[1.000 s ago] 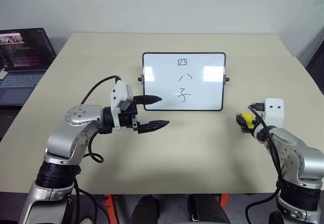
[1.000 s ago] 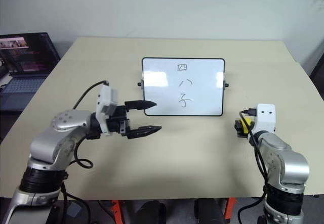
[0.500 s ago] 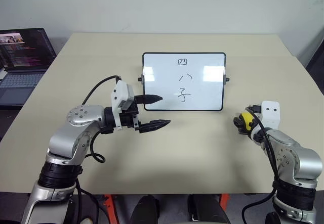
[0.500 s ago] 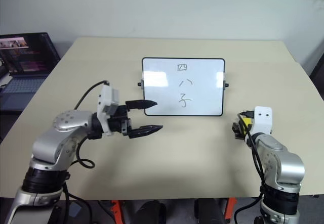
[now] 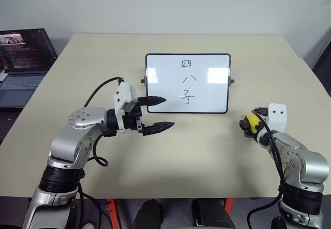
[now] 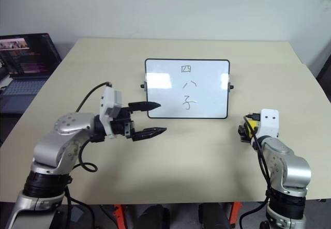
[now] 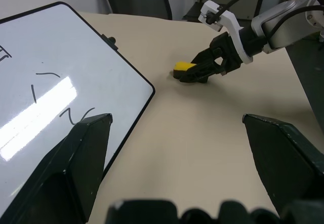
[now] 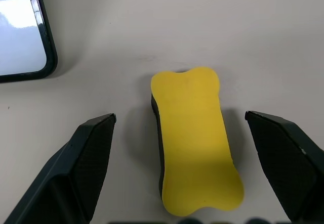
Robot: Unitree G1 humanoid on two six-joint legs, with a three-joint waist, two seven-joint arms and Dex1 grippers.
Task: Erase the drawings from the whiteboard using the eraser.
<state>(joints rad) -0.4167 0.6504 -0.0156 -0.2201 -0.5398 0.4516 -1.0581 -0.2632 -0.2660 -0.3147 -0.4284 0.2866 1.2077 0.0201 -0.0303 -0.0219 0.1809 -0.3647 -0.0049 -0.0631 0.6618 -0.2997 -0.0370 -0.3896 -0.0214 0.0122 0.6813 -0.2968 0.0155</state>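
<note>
A: Looking at the right of the frame, we see the eraser lying flat on the tabletop, between the spread fingers of our right hand, neither one touching it.

B: And our left hand?

A: Its fingers stand apart too, empty, at the lower left corner of the whiteboard. The board sits at center frame with the drawings in a short column. A laptop sits at the far left.

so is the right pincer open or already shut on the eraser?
Open. The right pincer has its fingers spread on either side of the eraser, with table showing between each finger and the block.
</note>
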